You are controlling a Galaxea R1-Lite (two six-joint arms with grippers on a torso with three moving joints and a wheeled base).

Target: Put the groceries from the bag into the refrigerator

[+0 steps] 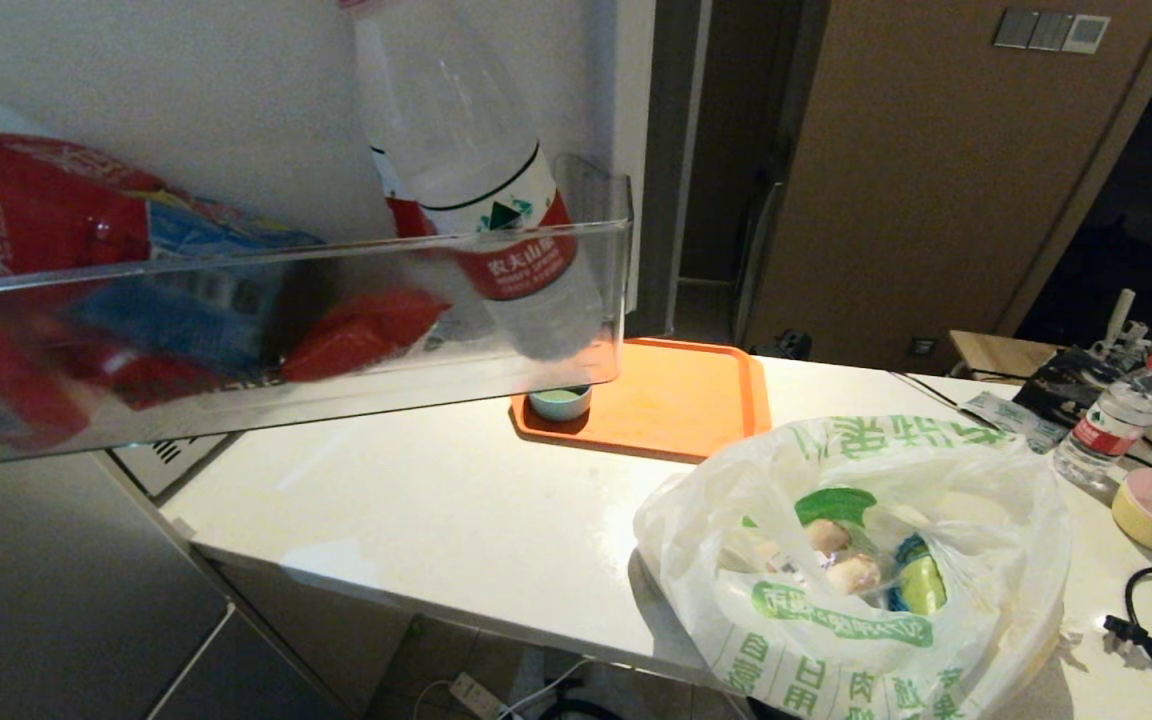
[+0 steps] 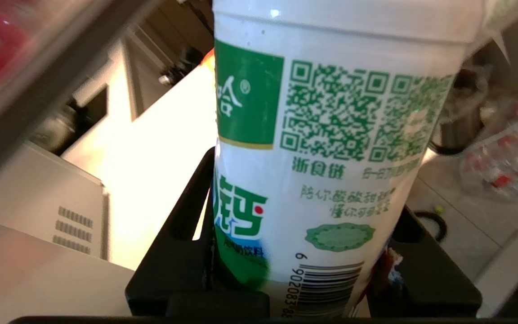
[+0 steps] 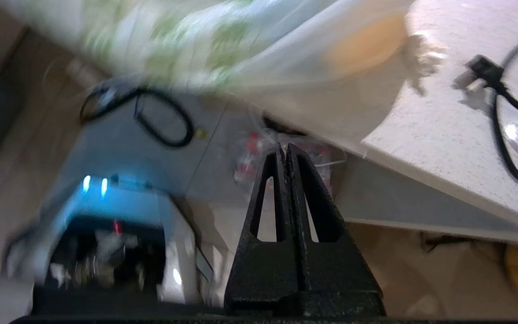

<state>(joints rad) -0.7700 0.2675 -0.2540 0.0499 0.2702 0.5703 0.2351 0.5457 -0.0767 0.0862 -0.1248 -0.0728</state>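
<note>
Head cam: looks forward and down over white counter, very close behind clear fridge door shelf at left. Left wrist cam: pressed close to white bottle, counter beyond. Right wrist cam: below counter edge, faces floor, shares bag w/ head cam.
</note>
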